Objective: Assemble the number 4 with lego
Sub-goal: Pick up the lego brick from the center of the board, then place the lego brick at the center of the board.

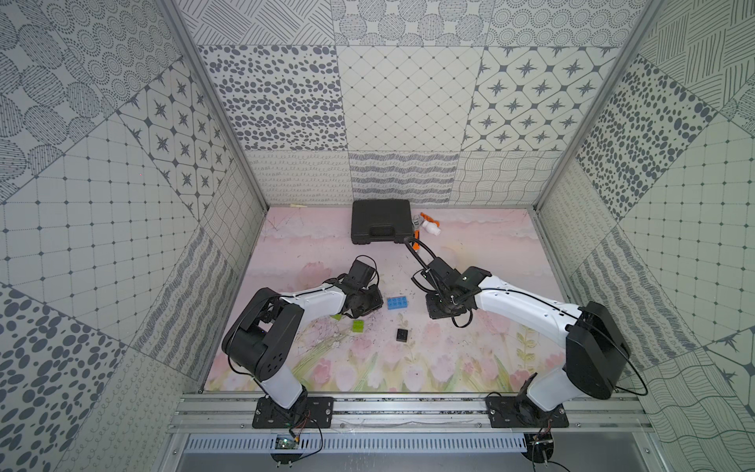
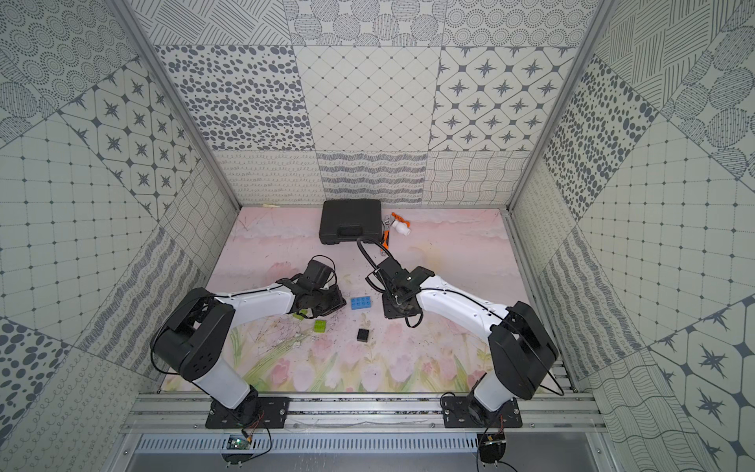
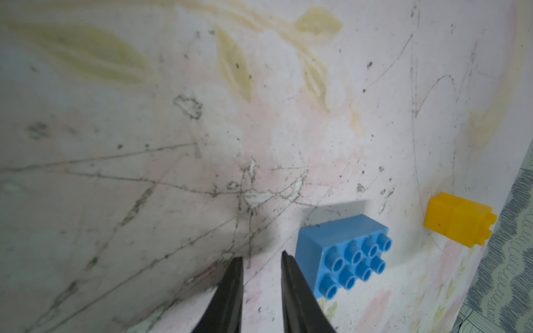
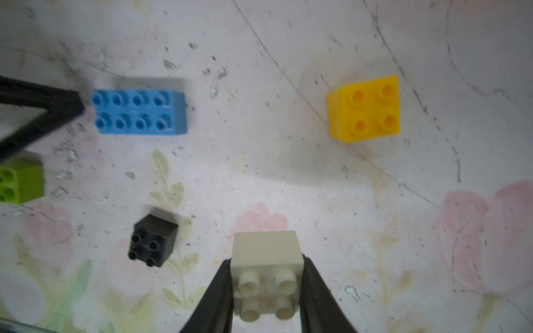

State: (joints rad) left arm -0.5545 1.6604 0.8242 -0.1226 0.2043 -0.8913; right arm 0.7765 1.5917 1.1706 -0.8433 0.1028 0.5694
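Beyond both hands, against the far wall, sits the black case, well clear of the work, so the middle of the bench is free for building. Between the hands lies the blue brick, studs up, flat where the crossbar of the 4 could start, I judge. The left hand hangs just beside one end of it, fingers a little apart and gripping nothing, perhaps to steady it. The right hand is closed on the white brick, clamped by its side walls, which keeps the studs free. Beyond it rest a yellow brick, a black brick and a green brick, all loose.
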